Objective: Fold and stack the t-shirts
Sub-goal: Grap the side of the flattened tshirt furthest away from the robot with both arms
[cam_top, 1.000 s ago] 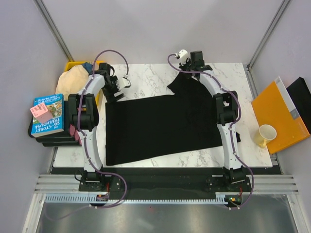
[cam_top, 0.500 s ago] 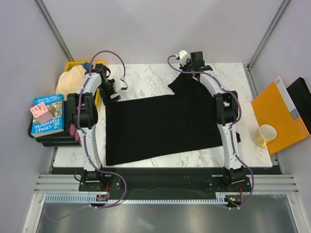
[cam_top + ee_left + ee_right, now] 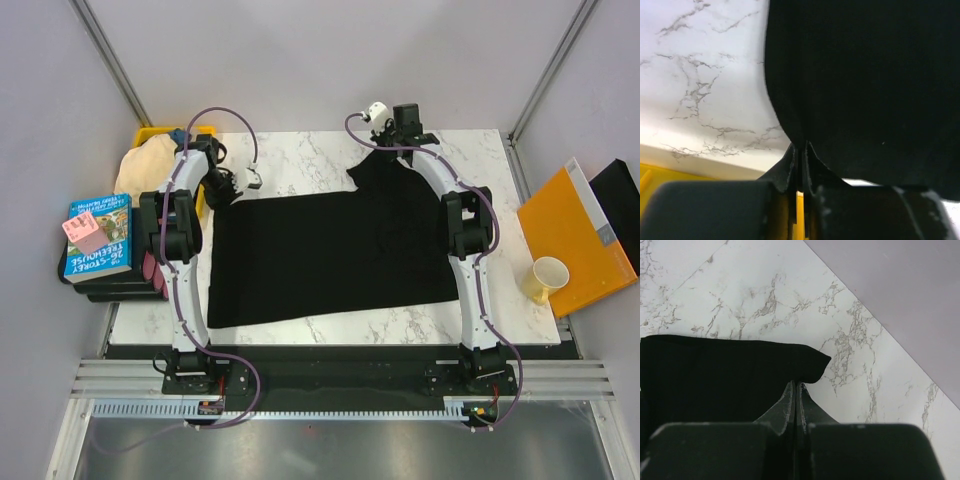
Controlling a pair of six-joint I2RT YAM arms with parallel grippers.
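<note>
Pinches the black tee (image 3: 330, 255), spread flat on the table (image 3: 300, 155), at its far edge — left gripper (image 3: 800, 146) with jaws pressed together on the left corner, right gripper (image 3: 796, 384) likewise on the right — apparently to pull it taut before folding.

The left arm (image 3: 178, 260) and the right arm (image 3: 468, 262) were slim white links joined by chunky black joint housings, each rising from a black base plate (image 3: 195, 377) at the bottom of the frame. A purple cable (image 3: 222, 109) looped along each arm, and a small white camera module (image 3: 375, 110) sat at the upper middle. In the wrist views the fingers (image 3: 783, 172) looked dark, perhaps matte black, though blurred.
</note>
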